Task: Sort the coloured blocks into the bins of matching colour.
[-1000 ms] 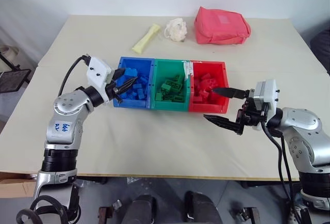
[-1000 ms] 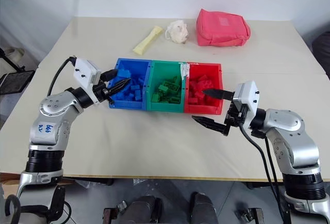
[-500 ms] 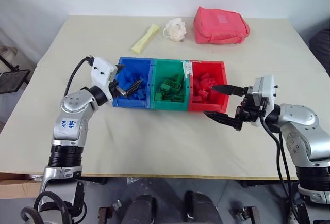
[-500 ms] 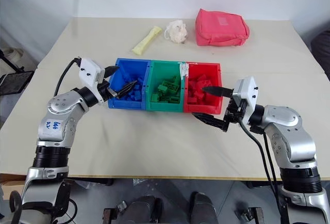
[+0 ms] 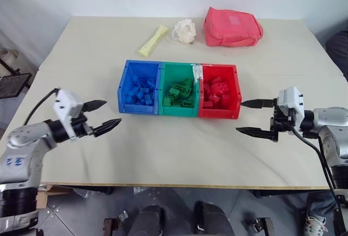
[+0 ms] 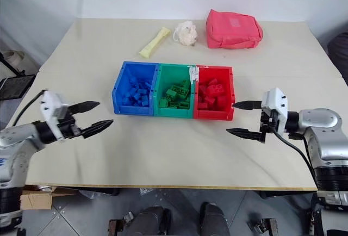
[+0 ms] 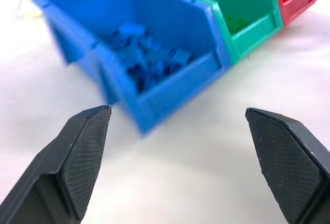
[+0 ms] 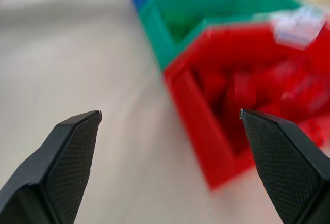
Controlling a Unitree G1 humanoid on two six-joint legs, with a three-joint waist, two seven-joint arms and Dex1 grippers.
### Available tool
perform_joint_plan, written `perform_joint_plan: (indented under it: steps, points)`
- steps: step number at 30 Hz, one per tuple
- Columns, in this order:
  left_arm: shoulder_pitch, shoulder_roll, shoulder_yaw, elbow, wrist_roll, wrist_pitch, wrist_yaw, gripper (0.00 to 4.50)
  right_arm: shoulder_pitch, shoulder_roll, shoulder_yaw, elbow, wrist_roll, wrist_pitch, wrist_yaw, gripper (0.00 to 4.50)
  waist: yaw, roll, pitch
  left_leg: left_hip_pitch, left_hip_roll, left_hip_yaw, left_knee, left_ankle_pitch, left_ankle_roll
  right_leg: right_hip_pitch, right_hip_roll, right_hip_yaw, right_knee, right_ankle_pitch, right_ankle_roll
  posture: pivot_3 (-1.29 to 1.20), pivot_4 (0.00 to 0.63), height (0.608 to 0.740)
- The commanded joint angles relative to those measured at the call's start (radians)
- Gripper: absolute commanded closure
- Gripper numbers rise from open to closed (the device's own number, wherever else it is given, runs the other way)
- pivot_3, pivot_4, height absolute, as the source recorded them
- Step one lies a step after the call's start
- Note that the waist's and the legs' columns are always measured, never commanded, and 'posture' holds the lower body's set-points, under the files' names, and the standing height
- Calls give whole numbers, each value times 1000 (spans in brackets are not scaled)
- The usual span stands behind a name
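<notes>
Three joined bins stand mid-table: blue [image 5: 123, 90], green [image 5: 179, 111] and red [image 5: 217, 113]. Several blue blocks [image 5: 140, 92] lie piled in the blue bin. My left gripper [image 5: 111, 112] hovers over the table to the left of the blue bin, open and empty, pointing at it. In the left wrist view the blue bin [image 7: 170, 87] and its blocks [image 7: 149, 61] lie ahead between the spread fingers. My right gripper [image 5: 240, 117] hangs just right of the red bin, open and empty. The red bin [image 8: 201, 126] sits ahead in the right wrist view.
Green bricks [image 5: 181, 90] fill the green bin and red bricks [image 5: 219, 90] the red one. At the back lie a red fabric pouch [image 5: 232, 26], a white crumpled lump [image 5: 185, 30] and a yellow strip [image 5: 154, 40]. The table's front edge [image 5: 174, 186] runs below both grippers.
My left gripper opened over the blue bin, then pulled back left and toward the front edge. My right gripper drew off to the right, away from the red bin.
</notes>
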Motion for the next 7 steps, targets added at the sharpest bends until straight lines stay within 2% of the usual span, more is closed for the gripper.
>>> perform_joint_plan:
  steps: [1, 7]
  points:
    - [72, 28, 73, -34, -38, -6, -35, 59, -18, -41, -48, 75, -3, -61, 54, 0, 0, 0, 0, 0, 0, 0, 0, 0, 0, 0, 0, 0, 0, 0, 0, 0, 150, 740]
    - [136, 22, 148, -64, -79, 2, -24, 59, -56, -33, -48, 151, -25, -81, 43, 0, -1, 0, 0, 0, 1, 0, 0, 0, -1, 0, -2, 0, 0, 0, 0, 0, 150, 740]
